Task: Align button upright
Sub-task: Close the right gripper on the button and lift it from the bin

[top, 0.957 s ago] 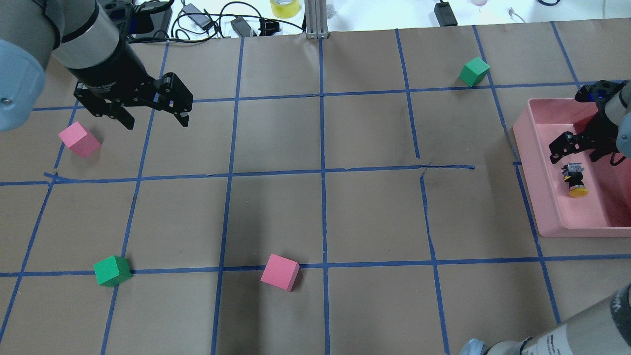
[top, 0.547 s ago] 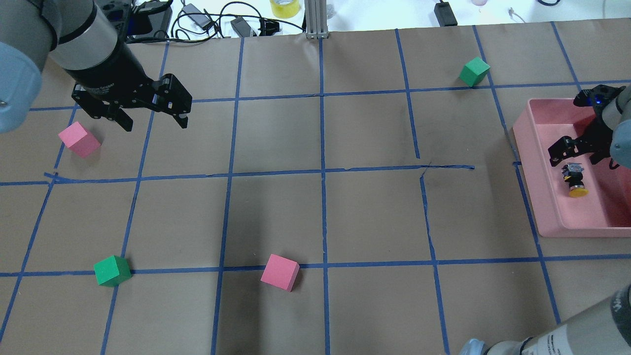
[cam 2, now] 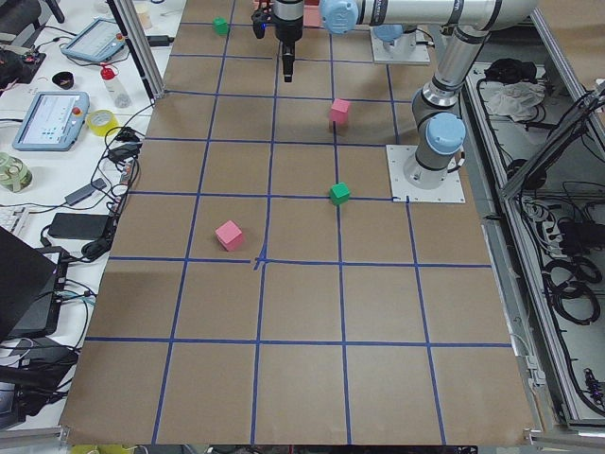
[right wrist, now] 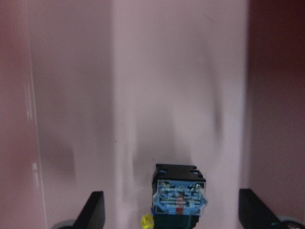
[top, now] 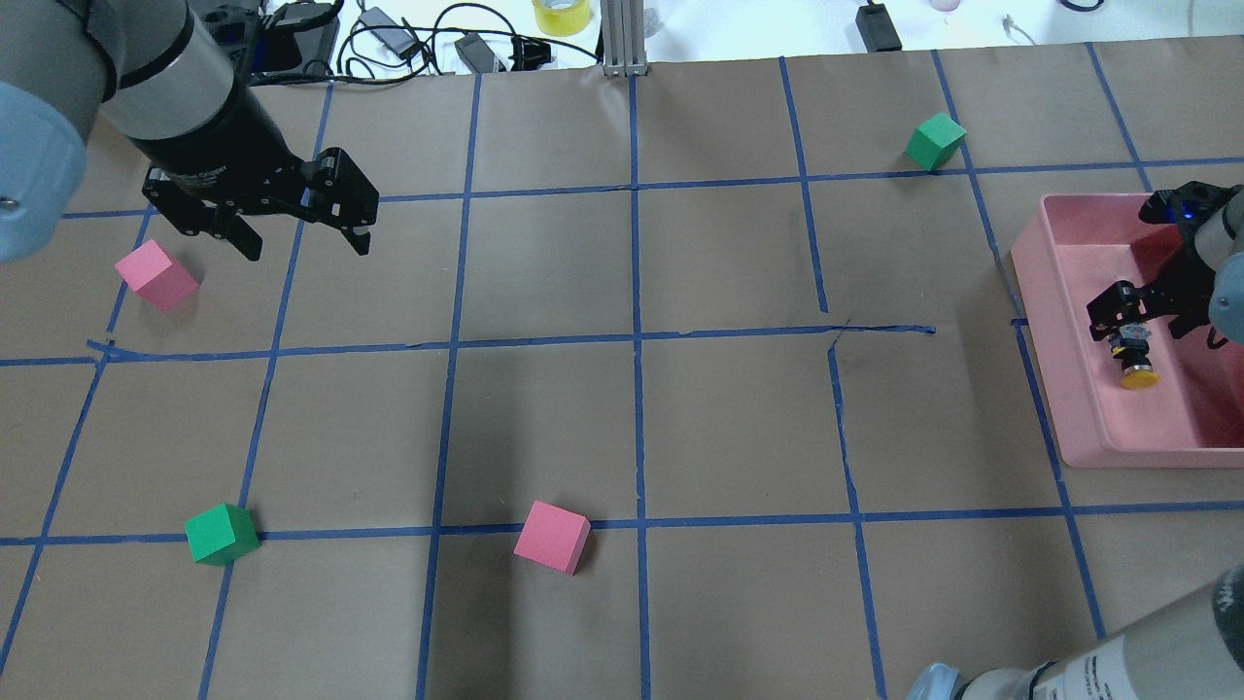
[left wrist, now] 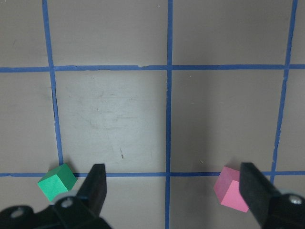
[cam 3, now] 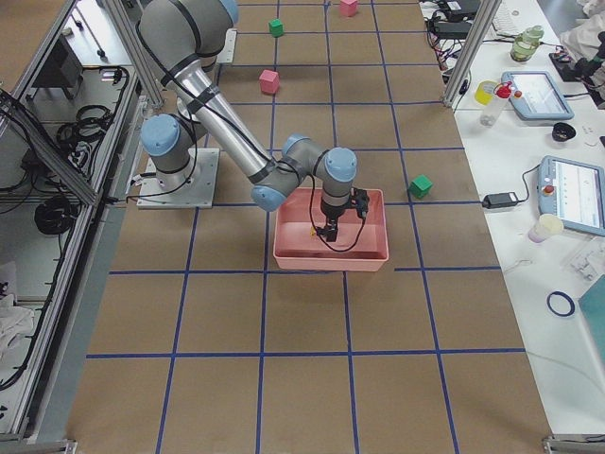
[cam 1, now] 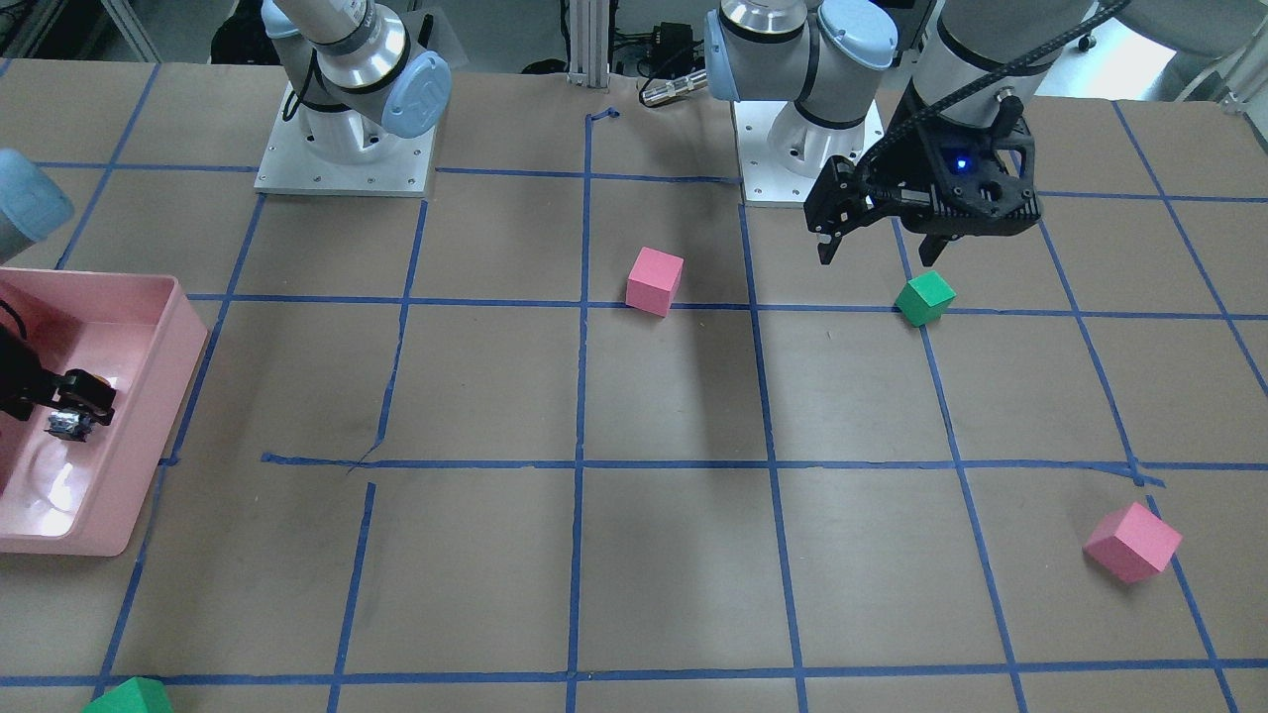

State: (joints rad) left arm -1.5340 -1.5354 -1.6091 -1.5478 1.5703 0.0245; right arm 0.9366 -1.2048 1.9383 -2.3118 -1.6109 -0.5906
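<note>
The button (top: 1133,358) lies on its side in the pink tray (top: 1069,389), with its yellow cap toward the robot and its grey-blue terminal base toward my right gripper (top: 1143,319). The right gripper is open, low inside the tray, just over the base end. In the right wrist view the button (right wrist: 179,198) sits between the two fingers (right wrist: 93,210) of the gripper (right wrist: 172,214) without touching them. The front view shows the button (cam 1: 67,424) under the right gripper (cam 1: 59,396). My left gripper (top: 303,243) hangs open and empty above the table.
A pink cube (top: 155,275) and a green cube (top: 222,534) lie on the left. Another pink cube (top: 552,537) lies at the front centre. A green cube (top: 935,141) lies at the back right. Cables and a tape roll (top: 562,14) sit beyond the far edge.
My right gripper has moved closer to the button's terminal end inside the tray and stays open. The left arm has barely moved. The button has not moved.
</note>
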